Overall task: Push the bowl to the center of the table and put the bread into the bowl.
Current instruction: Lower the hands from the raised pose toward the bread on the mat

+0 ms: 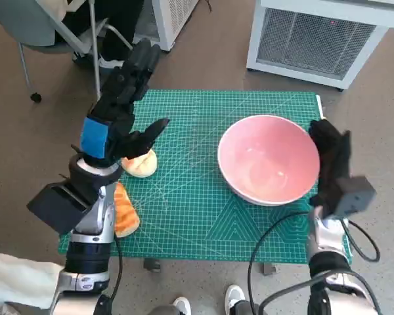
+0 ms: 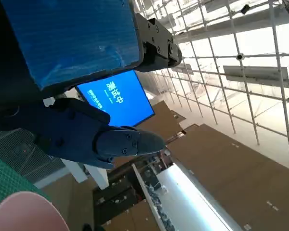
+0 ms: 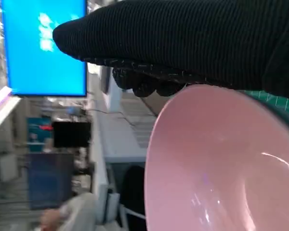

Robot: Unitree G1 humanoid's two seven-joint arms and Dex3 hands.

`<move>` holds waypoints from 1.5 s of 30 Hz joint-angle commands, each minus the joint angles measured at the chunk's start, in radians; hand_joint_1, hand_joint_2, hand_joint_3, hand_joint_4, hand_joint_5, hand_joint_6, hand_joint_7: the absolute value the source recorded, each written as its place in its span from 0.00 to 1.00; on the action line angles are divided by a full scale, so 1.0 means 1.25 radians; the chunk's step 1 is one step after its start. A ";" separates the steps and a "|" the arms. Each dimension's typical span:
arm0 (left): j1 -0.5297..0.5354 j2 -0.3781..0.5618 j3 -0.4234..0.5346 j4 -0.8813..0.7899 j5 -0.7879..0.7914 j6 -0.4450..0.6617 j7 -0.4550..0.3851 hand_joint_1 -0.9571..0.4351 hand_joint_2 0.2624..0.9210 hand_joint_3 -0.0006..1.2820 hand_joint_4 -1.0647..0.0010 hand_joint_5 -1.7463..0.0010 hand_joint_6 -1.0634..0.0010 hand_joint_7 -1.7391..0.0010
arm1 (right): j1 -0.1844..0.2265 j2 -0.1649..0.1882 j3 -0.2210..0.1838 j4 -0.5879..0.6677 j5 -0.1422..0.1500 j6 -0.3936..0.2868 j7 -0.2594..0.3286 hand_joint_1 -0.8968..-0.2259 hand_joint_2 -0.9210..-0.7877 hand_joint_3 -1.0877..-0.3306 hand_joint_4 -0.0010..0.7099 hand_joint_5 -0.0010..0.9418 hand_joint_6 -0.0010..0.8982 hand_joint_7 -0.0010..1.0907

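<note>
Two steps pending; right hand (image 1: pixel 329 154) flat against bowl (image 1: pixel 269 159), push inward next; left hand (image 1: pixel 123 98) fingers spread, empty, above bread (image 1: pixel 140 163).

Your left hand (image 1: pixel 121 108) is raised above the left side of the bench (image 1: pixel 184 216), fingers (image 1: pixel 139 65) stretched out straight ahead, thumb splayed toward the middle, holding nothing. Blue-taped back faces up; forearm rises from the near left corner. Your right hand (image 1: pixel 331 154) stands edge-on at the right rim of the bowl (image 1: pixel 269 159), gloved fingers extended and flat against its outer side, not wrapped round it. Right forearm comes up from the near right corner.
</note>
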 commanded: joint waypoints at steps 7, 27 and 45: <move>0.024 0.016 0.012 -0.026 -0.008 -0.004 -0.003 0.38 1.00 0.20 0.78 1.00 0.70 0.98 | -0.060 0.066 -0.042 0.026 0.043 0.050 0.026 0.56 0.00 0.30 0.31 0.02 0.03 0.44; 0.063 0.025 0.024 -0.070 0.020 0.001 0.032 0.37 1.00 0.20 0.78 1.00 0.70 0.98 | -0.147 0.114 -0.050 0.046 0.039 0.129 0.035 0.64 0.00 0.32 0.22 0.00 0.05 0.36; 0.224 0.188 0.085 -0.217 0.040 0.020 -0.039 0.34 1.00 0.21 0.78 1.00 0.71 0.99 | -0.171 0.050 0.010 -0.021 -0.029 0.006 0.012 0.62 0.00 0.30 0.27 0.01 0.01 0.43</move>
